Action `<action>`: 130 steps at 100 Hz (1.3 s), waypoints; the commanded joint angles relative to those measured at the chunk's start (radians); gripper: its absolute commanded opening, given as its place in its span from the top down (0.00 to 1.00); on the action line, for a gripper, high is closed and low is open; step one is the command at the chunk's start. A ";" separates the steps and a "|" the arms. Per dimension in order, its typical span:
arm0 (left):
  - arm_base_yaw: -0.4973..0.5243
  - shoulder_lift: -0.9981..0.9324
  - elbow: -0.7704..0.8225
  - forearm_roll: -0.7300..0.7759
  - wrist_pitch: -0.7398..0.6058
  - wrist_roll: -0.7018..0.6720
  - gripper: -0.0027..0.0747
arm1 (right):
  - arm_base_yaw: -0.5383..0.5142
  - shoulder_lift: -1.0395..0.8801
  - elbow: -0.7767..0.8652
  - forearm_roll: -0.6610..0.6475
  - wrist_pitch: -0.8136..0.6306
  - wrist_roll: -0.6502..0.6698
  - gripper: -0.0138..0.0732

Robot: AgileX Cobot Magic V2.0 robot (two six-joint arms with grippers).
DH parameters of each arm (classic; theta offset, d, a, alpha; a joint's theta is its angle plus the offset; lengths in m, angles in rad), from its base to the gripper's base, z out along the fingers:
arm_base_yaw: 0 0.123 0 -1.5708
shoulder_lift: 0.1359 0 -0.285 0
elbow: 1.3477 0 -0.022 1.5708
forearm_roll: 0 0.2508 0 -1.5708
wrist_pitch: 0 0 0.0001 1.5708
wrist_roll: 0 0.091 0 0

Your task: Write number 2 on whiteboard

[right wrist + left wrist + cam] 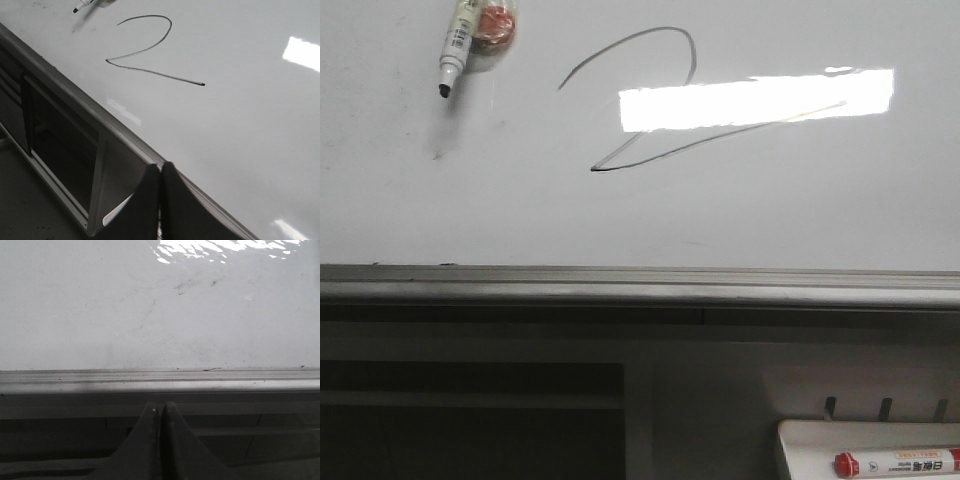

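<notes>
The whiteboard point(440, 220) fills the front view, its grey rail point(620, 283) along the near edge. A thin dark number 2 point(650, 95) is drawn on it; it also shows in the right wrist view point(145, 50). A white marker with a black tip point(457, 45) lies uncapped on the board at the far left, its tip also in the right wrist view point(82, 6). My left gripper point(160, 407) is shut and empty, just in front of the rail point(160, 382). My right gripper point(160, 166) is shut and empty at the board's near edge. Neither gripper shows in the front view.
A round red object point(498, 25) lies next to the marker. A small white tray point(820, 445) with a red-capped marker point(895, 463) sits below the board at the near right. A dark frame and shelf lie under the rail point(470, 400).
</notes>
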 commanded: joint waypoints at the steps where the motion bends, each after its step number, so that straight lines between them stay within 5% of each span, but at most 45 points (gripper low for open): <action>1: 0.002 -0.026 0.011 -0.015 -0.064 -0.009 0.99 | -0.005 0.018 -0.023 -0.018 -0.078 0.002 0.92; 44: 0.002 -0.026 0.011 -0.015 -0.064 -0.009 0.99 | -0.005 0.018 -0.022 -0.018 -0.068 0.002 0.92; 57: 0.002 -0.026 0.011 -0.015 -0.064 -0.009 0.99 | -0.053 0.018 0.029 -0.146 -0.056 0.008 0.92; 67: 0.002 -0.026 0.011 -0.015 -0.064 -0.009 0.99 | -0.190 0.018 0.112 -0.091 -0.191 0.072 0.92; 82: 0.002 -0.026 0.011 -0.015 -0.064 -0.009 0.99 | -0.478 0.018 0.301 0.050 -0.620 0.072 0.92; 95: 0.002 -0.026 0.011 -0.015 -0.064 -0.009 0.99 | -0.600 0.018 0.449 0.150 -0.813 0.088 0.92; 119: 0.002 -0.026 0.011 -0.015 -0.064 -0.009 0.99 | -0.621 -0.019 0.456 0.150 -0.431 0.146 0.92; 130: 0.002 -0.026 0.011 -0.015 -0.064 -0.009 0.99 | -0.621 -0.019 0.456 0.150 -0.431 0.146 0.92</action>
